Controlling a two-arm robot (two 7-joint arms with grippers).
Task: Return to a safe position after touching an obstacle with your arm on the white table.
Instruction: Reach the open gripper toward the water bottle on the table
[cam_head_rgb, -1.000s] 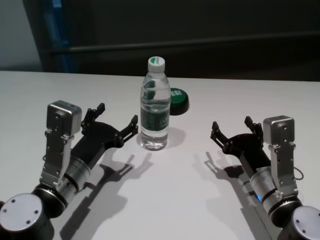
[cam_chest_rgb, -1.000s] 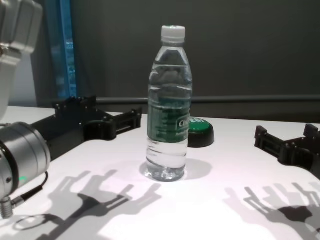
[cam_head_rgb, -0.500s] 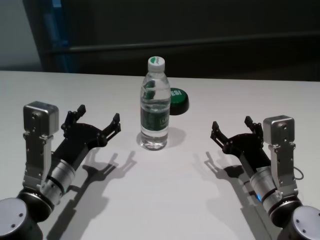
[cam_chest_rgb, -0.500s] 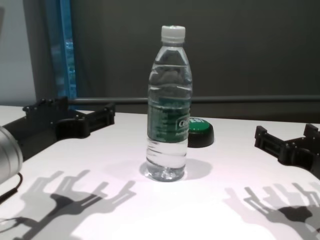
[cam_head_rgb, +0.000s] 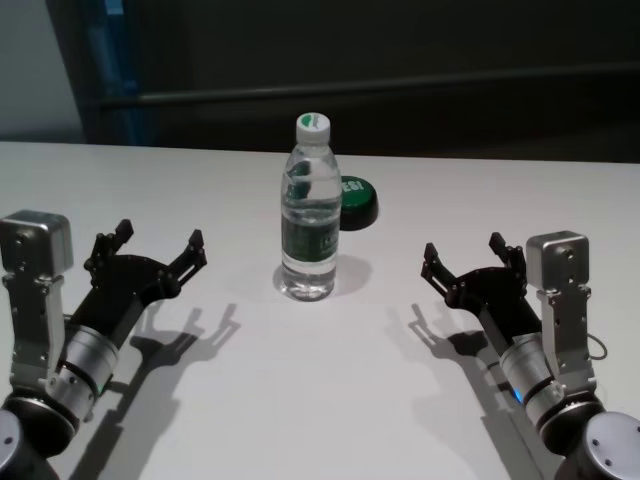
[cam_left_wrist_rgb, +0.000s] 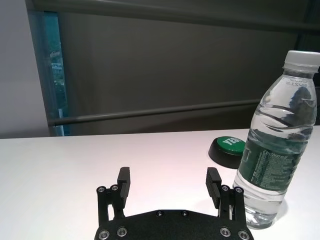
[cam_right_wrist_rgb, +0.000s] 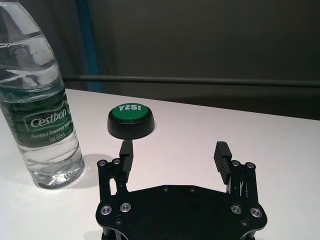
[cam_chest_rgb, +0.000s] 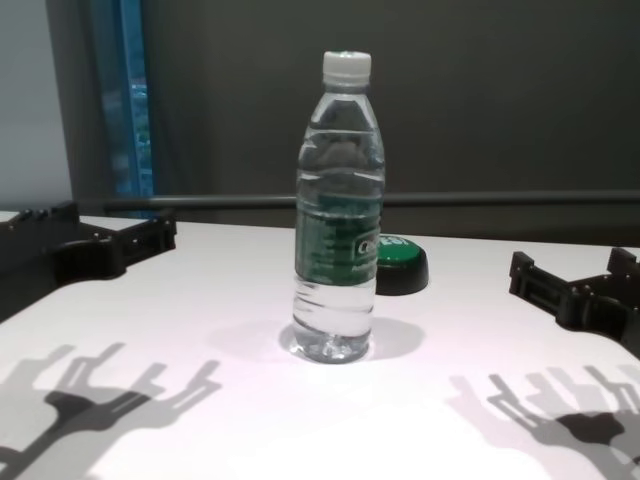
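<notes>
A: What is sitting in front of the robot?

B: A broad, glossy white table (cam_head_rgb: 330, 400) is stretching across everything. Standing upright on it is a tall clear plastic water bottle (cam_head_rgb: 309, 215) with a white screw cap and a dark green label with white lettering; water is filling it nearly to the neck. It is standing ahead of both grippers, roughly midway between them.

A: And the left gripper?

B: The black left gripper (cam_head_rgb: 158, 243) is hovering over the table with its fingers spread wide, gripping nothing and touching nothing. The bottle is standing off to its right, clearly apart from the fingertips. In the left wrist view the bottle (cam_left_wrist_rgb: 275, 145) is showing beyond and beside one fingertip (cam_left_wrist_rgb: 213, 181), with bare table between them.

A: The right one?

B: The black right gripper (cam_head_rgb: 474, 252) is hanging on the far side, also spread open and empty. The bottle is standing ahead and to its left, well apart.

A: Anything smaller?

B: A low round green button on a black base (cam_head_rgb: 357, 200) is resting just behind the bottle, toward the right gripper's side; the right wrist view is showing "YES!" on its top (cam_right_wrist_rgb: 131, 119).
</notes>
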